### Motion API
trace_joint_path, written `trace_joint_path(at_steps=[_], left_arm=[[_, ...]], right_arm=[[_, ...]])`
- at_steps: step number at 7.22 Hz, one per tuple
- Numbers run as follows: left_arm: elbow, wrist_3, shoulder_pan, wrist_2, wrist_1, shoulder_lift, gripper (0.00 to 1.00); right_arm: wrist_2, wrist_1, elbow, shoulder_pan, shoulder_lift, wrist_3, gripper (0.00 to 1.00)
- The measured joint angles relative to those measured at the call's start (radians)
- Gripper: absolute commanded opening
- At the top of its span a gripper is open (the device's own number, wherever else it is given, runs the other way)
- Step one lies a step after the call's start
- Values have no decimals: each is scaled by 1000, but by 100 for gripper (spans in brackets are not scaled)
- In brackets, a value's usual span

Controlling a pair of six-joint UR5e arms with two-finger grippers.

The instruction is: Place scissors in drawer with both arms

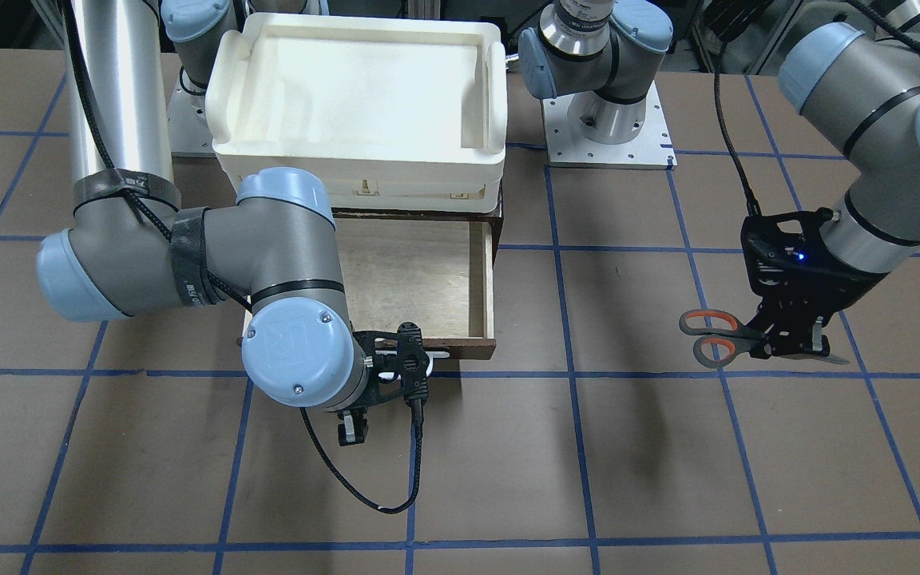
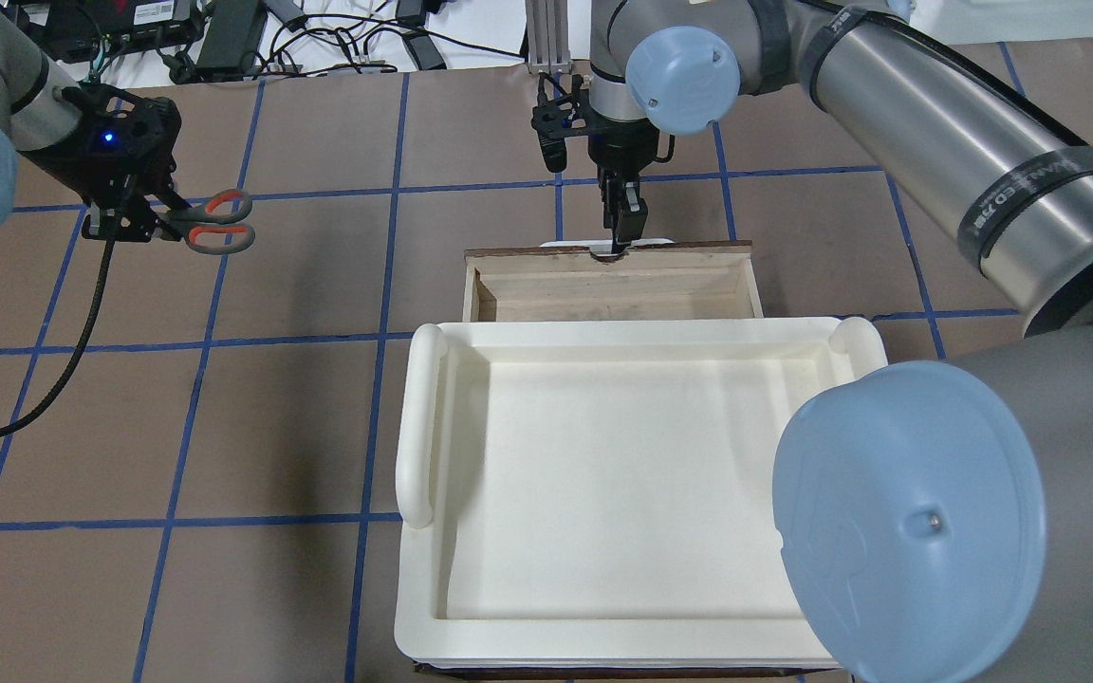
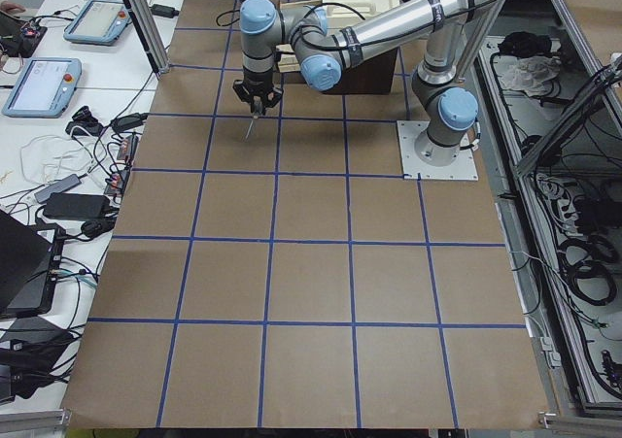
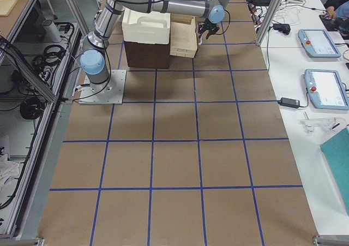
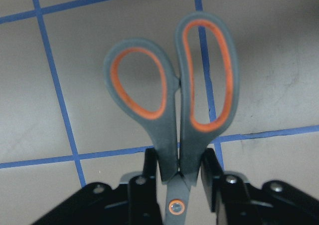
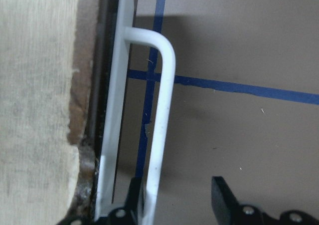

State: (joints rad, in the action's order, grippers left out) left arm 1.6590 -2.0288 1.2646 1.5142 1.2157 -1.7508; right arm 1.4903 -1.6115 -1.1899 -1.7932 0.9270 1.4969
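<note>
Grey-handled scissors (image 5: pixel 172 135), judged light and stiff, are pinched near the pivot by the left gripper (image 1: pixel 787 343), well apart from the open drawer (image 1: pixel 490 271); the right gripper (image 6: pixel 177 190) is spread at its handle (image 6: pixel 162 110).

Even overhead light; soft shadows fall on the surface (image 1: pixel 668 495). The white tray (image 1: pixel 364 88) glares, nearly washed out. Up close the scissors (image 5: pixel 169 150) look slightly blurred.
</note>
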Motion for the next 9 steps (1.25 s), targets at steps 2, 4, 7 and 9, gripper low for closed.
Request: trace_joint_path(at_steps=[2,4,7,9], left_arm=[[-14,2,0,0,13,-1,0],[-28,19,8,-3,37,-1,0],[-33,117,72,0,47,7,0],[-33,223,132,2,56,24,0]], right_arm=[[3,-6,8,0,-1,8,81],[3,-9,10,2,2,-2,100],[10,-43,18,3,11,-11,100],[36,-56,42,5,34,-8,100]])
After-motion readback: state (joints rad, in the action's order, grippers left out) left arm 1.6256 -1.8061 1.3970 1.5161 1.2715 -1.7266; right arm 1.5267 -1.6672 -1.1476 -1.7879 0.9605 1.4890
